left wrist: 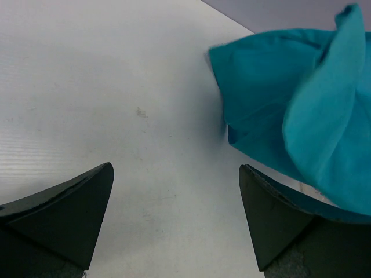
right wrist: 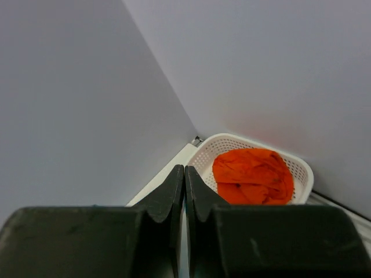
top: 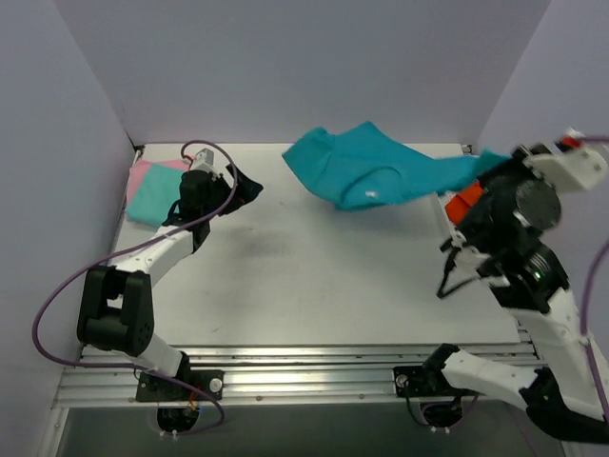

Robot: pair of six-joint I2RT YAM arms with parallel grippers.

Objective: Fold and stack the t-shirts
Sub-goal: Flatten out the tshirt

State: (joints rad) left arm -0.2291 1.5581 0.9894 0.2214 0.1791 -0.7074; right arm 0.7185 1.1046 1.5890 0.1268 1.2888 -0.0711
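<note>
Top external: soft, creased deep teal t-shirt (top: 366, 171) hangs bunched at far centre-right, one end pinched in the fully closed right gripper (right wrist: 185, 174); left gripper (top: 245, 187) gapes wide, empty, far left.

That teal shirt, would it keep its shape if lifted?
Probably not: the teal t-shirt sags in soft folds, so it looks floppy. Thin cloth, likely light. Pushed, it would probably bunch up, not slide.

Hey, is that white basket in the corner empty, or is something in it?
Not empty: the white basket holds a crumpled orange cloth.
</note>
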